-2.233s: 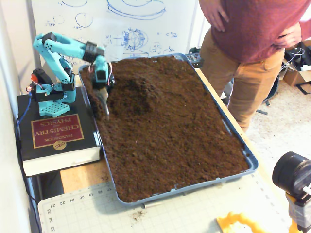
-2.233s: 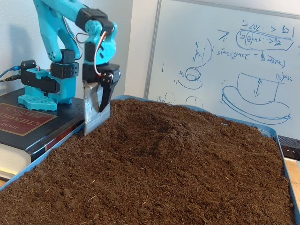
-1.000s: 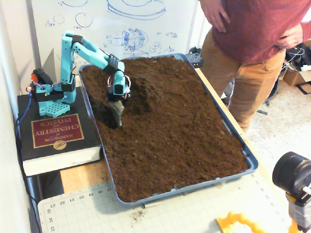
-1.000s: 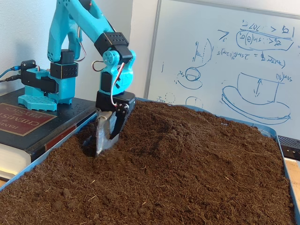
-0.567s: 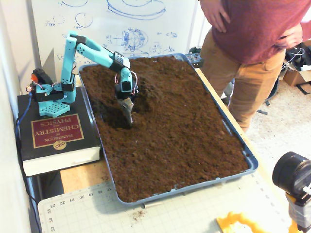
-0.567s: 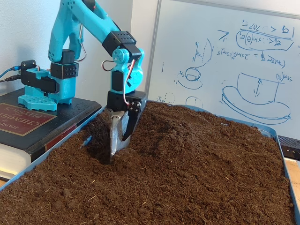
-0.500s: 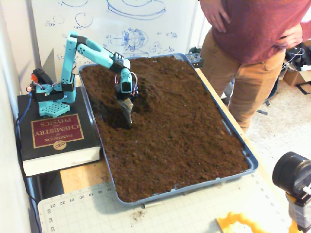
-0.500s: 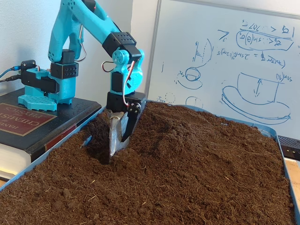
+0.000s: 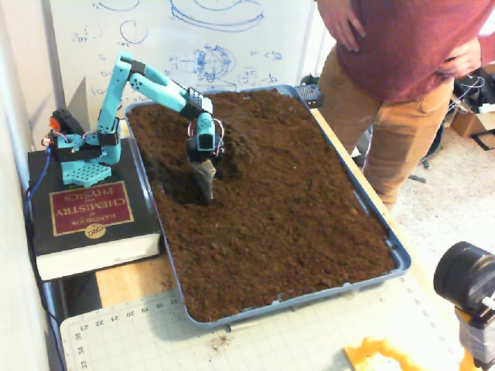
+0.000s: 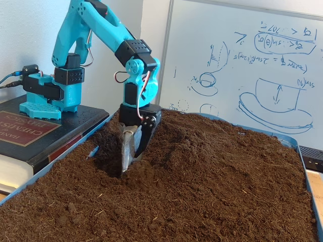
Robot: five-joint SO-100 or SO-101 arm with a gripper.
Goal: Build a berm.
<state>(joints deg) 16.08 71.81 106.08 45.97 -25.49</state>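
Note:
A blue tray point(image 9: 402, 259) holds loose dark-brown soil point(image 9: 294, 193). My turquoise arm reaches down into its left part. My gripper point(image 9: 207, 185) points down with its tips pushed into the soil; in the other fixed view the gripper point(image 10: 130, 164) has its jaws together, holding nothing I can see. A low, rounded heap of crumbly soil, the berm point(image 10: 145, 176), rises just right of the tips; it also shows in the high fixed view point(image 9: 224, 193). A dark hollow point(image 10: 107, 156) lies on the tips' left side, toward the arm's base.
The arm's base point(image 9: 81, 154) stands on a thick book point(image 9: 85, 212) left of the tray. A person point(image 9: 402, 77) stands at the tray's far right side. A whiteboard point(image 10: 252, 65) stands behind the tray. A cutting mat point(image 9: 271, 340) and a camera point(image 9: 468, 278) lie in front.

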